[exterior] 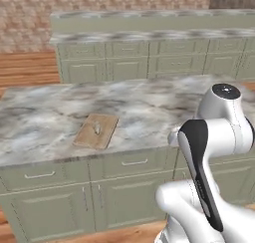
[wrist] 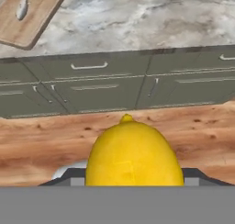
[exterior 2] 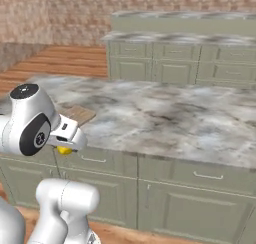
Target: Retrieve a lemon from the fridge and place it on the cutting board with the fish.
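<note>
Lemon: (wrist: 133,152) I am carrying it in front of the cabinet fronts, its nub pointing away from my wrist; from the right side it is showing as a yellow spot (exterior 2: 63,150) under my hand.
Pincer: (exterior 2: 66,144) I am keeping it part open and closed on the lemon, the fruit filling the gap, so that it is not rolling loose while I am bringing it over.
Floor: (wrist: 41,140) wooden boards are lying below the lemon, so I am judging that I am hanging out in front of the counter, above its height, and needing to move forward over it.
Drawers: (wrist: 89,68) grey-green fronts with slim handles are facing me, just under the counter edge.
Counter edge: (wrist: 137,52) this lip is standing between the lemon and the board; I am judging it the one thing to clear.
Board: (exterior: 96,130) it is lying flat near the front edge of the marble top, off to my left, with bare wood free beside the fish.
Fish: (exterior: 97,128) it is resting on the board, small and slim, roughly in the middle.
Far cabinets: (exterior: 149,58) a second counter run is standing well apart across the floor, before a brick wall (exterior: 74,0).
</note>
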Available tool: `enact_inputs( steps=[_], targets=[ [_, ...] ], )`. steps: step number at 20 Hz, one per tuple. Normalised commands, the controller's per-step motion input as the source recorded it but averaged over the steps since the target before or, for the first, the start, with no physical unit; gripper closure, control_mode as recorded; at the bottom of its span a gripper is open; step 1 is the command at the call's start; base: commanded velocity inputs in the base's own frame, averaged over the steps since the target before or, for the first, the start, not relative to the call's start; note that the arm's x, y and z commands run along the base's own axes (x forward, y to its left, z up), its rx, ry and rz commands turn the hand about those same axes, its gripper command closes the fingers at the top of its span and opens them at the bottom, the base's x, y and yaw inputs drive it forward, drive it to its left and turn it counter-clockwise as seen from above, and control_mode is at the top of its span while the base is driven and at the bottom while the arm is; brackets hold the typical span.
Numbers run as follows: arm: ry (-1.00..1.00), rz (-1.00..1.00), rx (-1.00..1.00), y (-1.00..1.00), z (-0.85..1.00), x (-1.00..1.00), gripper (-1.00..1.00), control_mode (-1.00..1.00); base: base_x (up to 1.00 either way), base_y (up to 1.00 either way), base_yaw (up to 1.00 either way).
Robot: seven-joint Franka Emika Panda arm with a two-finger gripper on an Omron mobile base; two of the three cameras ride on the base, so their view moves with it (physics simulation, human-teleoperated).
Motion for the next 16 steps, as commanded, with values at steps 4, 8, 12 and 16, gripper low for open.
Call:
enact_inputs(
  steps=[4,8,12,16],
  targets=[
    [0.0,0.0,0.0,0.0,0.0,0.0,1.0,1.0,0.02,0.92,-0.34],
    [0.0,0.0,0.0,0.0,0.0,0.0,1.0,1.0,0.11,0.97,-0.32],
    [0.0,0.0,0.0,0.0,0.0,0.0,1.0,1.0,0.19,0.82,-0.28],
    [0.0,0.0,0.0,0.0,0.0,0.0,1.0,1.0,0.35,0.43,-0.3]
  ],
)
